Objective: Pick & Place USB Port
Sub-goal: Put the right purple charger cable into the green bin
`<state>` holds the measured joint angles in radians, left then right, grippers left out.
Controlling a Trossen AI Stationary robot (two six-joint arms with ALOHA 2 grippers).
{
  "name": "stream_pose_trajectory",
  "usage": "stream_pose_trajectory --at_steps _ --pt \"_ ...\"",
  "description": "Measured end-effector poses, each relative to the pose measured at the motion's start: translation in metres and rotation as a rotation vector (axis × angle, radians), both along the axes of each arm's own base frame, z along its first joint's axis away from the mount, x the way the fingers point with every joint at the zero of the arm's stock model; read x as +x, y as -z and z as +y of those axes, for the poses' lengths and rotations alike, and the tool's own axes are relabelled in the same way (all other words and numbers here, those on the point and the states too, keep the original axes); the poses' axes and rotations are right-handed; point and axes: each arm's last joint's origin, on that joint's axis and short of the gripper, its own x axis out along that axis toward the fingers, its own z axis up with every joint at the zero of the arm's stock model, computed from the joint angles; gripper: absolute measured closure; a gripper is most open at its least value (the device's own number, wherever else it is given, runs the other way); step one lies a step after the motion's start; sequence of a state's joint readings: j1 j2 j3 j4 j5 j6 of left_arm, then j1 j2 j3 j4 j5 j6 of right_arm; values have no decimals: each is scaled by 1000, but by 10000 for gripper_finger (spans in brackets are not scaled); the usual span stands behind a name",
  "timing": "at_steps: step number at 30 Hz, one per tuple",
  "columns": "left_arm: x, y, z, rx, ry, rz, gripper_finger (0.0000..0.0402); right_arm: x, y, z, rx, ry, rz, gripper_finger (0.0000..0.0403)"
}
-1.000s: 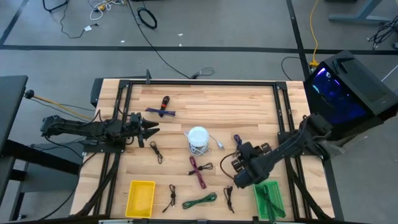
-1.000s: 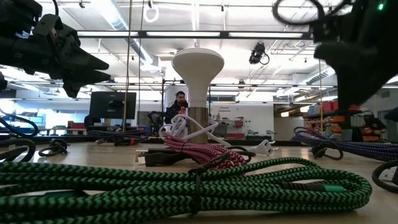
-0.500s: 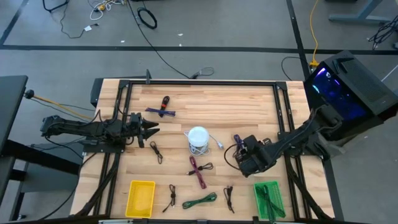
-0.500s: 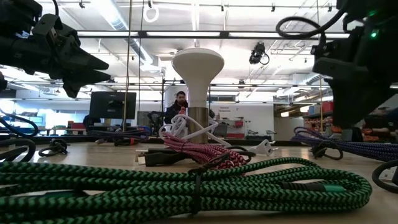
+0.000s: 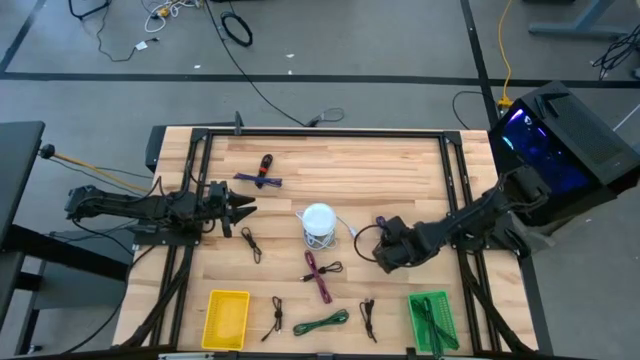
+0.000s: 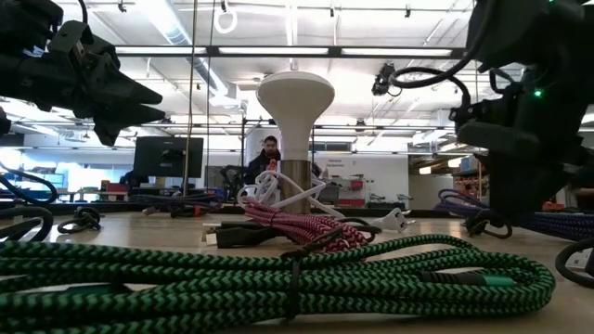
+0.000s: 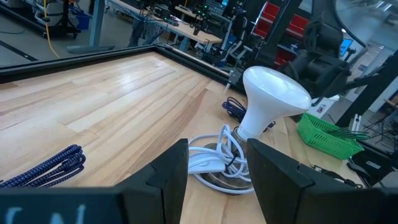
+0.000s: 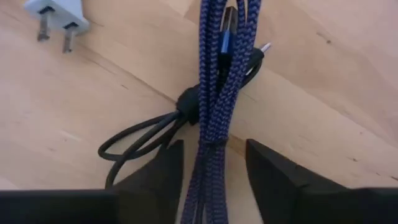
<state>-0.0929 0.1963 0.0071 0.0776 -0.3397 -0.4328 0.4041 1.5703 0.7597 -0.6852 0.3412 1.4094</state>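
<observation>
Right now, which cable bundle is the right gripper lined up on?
The blue braided cable lying between the right gripper fingers, beside the white plug; a black bundle lies crosswise under it.

A grey concrete floor (image 5: 350,60) surrounds the wooden counter (image 5: 330,170); ceiling strip lights (image 6: 278,51) glow overhead.

The right tool (image 8: 211,163) hangs low over the table with its jaws parted, while the left tool (image 5: 243,208) waits at the left, jaws apart.
</observation>
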Motion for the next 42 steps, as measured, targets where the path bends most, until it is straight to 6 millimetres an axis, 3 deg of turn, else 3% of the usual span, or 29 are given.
stream_pose_trajectory --at_steps 5,12,19,22,30,37,42 --pt "0 0 0 1 0 0 234 3 0 -4 31 -36 15 377" --pt "0 0 0 1 0 0 234 12 -6 -12 112 -88 2 395" --pt "0 0 0 -1 0 0 234 6 -41 -24 93 -82 -64 395" --pt "0 0 0 0 0 0 234 1 -54 -23 170 -94 -111 395" --pt "0 0 0 0 0 0 234 -13 -76 1 487 -83 -126 396" --pt "0 0 0 -1 0 -1 234 -15 -117 39 440 -93 -202 396" --pt "0 0 0 -2 0 -1 234 -24 -126 72 401 -18 -78 396"
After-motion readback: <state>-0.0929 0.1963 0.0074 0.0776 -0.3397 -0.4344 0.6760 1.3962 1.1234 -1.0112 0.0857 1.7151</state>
